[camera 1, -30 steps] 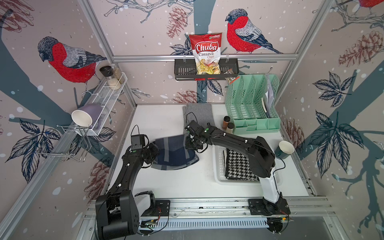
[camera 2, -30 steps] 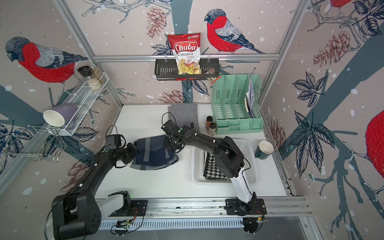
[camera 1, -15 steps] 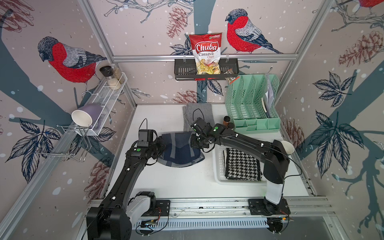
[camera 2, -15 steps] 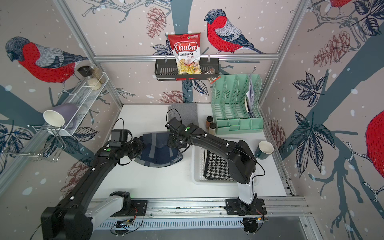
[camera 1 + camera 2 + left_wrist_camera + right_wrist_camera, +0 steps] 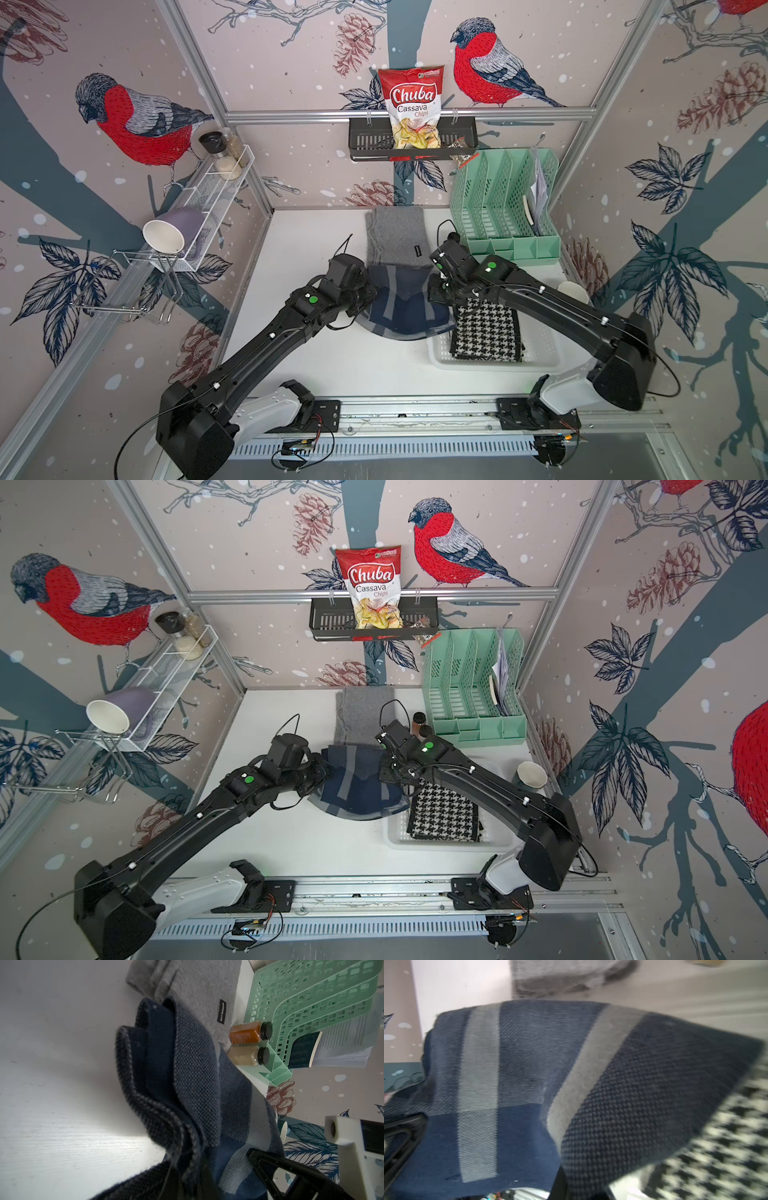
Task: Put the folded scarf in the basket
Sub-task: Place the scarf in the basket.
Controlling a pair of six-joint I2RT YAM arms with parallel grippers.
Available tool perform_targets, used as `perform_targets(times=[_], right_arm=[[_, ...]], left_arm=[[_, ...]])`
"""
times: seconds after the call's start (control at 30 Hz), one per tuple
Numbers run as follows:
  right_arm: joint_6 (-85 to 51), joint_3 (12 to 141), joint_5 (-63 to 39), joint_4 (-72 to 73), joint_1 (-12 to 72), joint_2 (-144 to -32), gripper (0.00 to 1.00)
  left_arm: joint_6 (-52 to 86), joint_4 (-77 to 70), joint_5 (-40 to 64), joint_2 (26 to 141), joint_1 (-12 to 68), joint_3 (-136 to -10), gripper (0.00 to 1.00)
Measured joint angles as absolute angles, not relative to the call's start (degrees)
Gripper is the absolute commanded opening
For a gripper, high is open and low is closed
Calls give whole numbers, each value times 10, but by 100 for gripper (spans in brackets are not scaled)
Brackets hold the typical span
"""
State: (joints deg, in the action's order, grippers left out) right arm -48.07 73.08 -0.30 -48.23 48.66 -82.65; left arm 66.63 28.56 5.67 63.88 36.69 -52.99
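Left end effector (image 5: 368,293) and right end effector (image 5: 432,291) each pinch shut on opposite edges of the navy scarf (image 5: 405,309). It sags between them, one corner over the rim of the basket (image 5: 540,359) at the front right of the worktop (image 5: 316,361). Behind, a bag (image 5: 411,104) reads "Chuba Cassava Chips".

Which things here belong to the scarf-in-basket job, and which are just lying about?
Job: navy striped scarf, white basket, left gripper and right gripper, both shut on the scarf.
Lying about: grey scarf, houndstooth scarf in the basket, green file organiser, chips bag, spice bottles, teal mug.
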Motion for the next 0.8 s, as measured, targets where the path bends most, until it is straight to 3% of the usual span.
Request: perform_targets(times=[0.37,0.8], right_arm=[[-457,610,30,-564,358,-664,0],[-444,579,72,-621,252,-602,0]], left_arm=[[752,229,-2,742,541,-582,0],[767,193,-14,829,612,-640,0]])
